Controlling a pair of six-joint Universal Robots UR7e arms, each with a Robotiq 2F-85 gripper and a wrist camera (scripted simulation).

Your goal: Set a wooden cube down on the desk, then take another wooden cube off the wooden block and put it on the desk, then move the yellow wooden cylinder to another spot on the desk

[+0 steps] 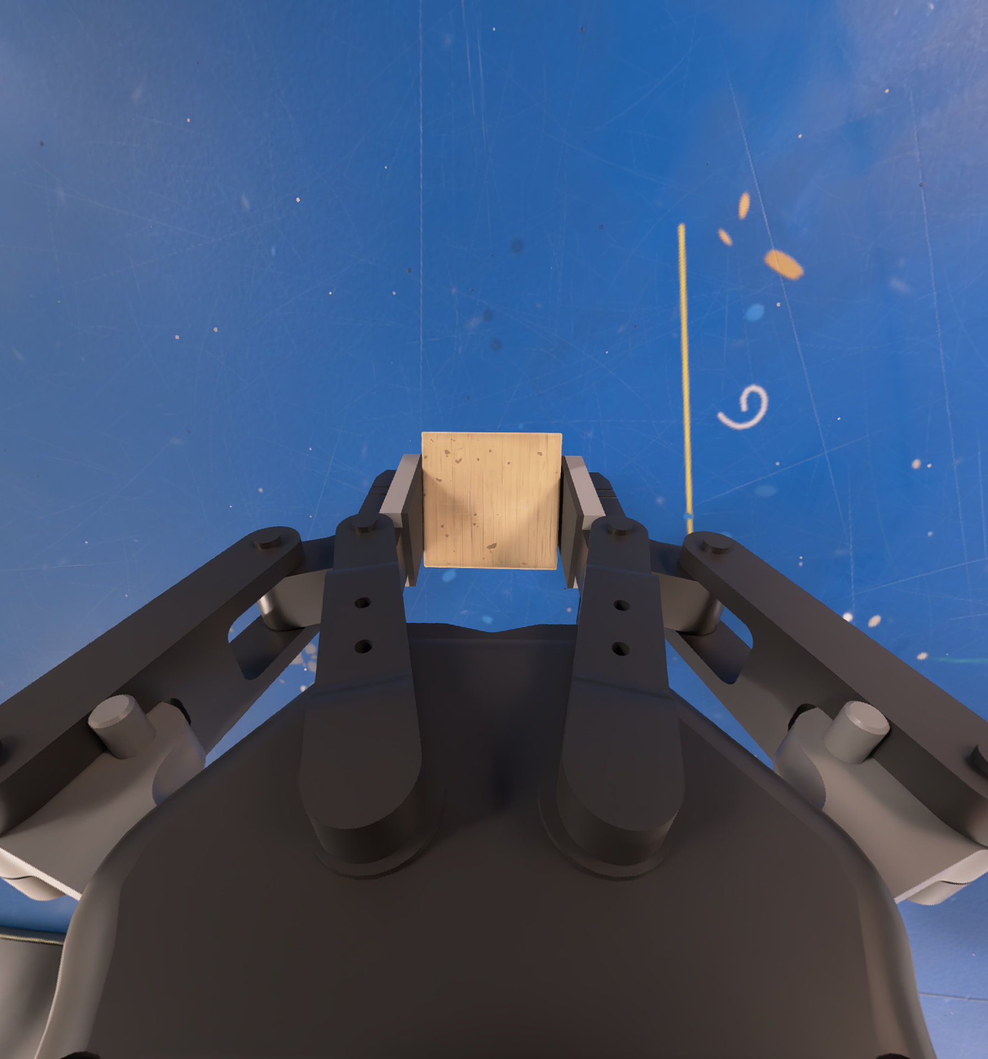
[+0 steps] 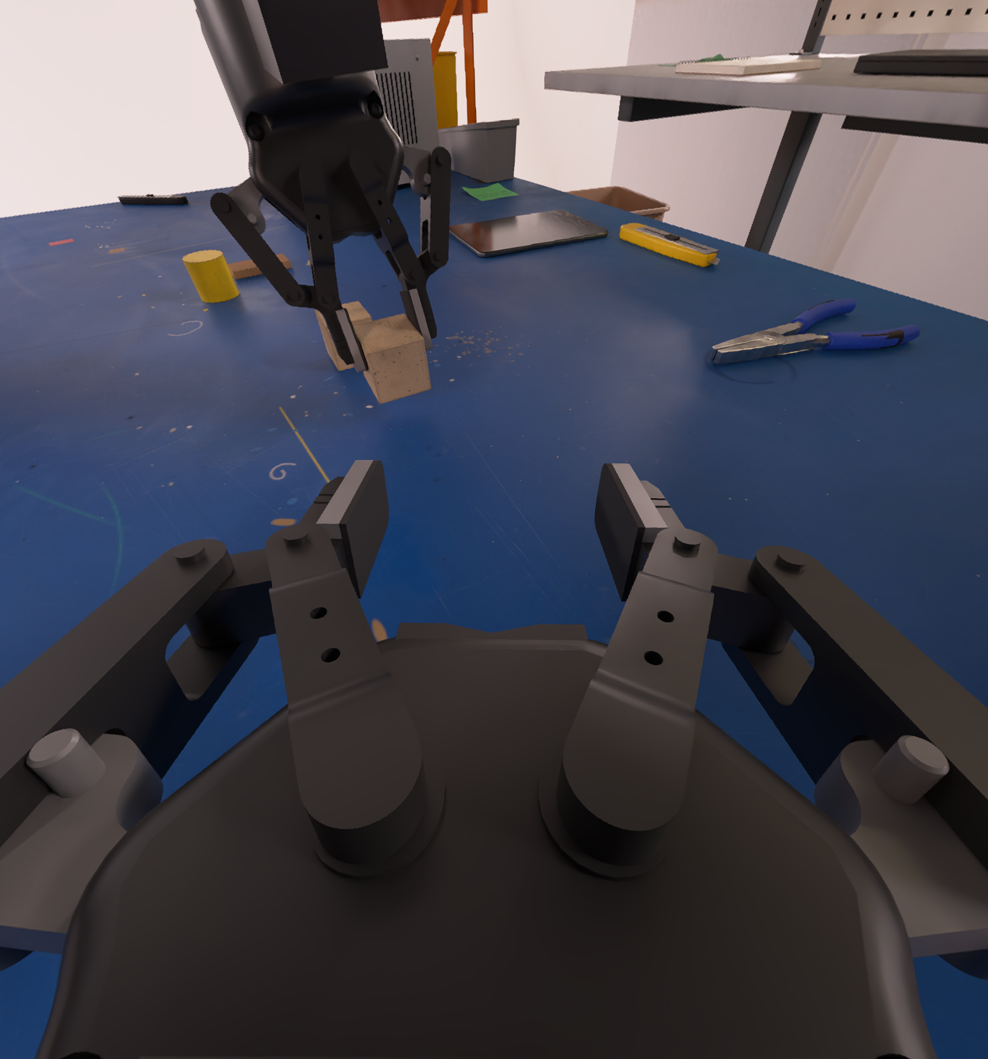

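My left gripper (image 1: 491,481) is shut on a light wooden cube (image 1: 491,516) and holds it low over the blue desk (image 1: 250,286). The right wrist view shows this gripper (image 2: 391,346) and its cube (image 2: 400,361) from afar; I cannot tell whether the cube touches the desk. A second light wooden cube (image 2: 355,314) sits just behind, partly hidden by the left fingers. The yellow wooden cylinder (image 2: 210,276) stands upright to the left, with a flat brown wooden block (image 2: 253,267) behind it. My right gripper (image 2: 491,516) is open and empty above the desk.
On the right of the desk lie blue-handled pliers (image 2: 812,338), a yellow utility knife (image 2: 669,244) and a dark tablet (image 2: 528,232). A green note (image 2: 488,192) and a grey bin (image 2: 483,146) are at the back. A shelf (image 2: 766,86) stands beyond.
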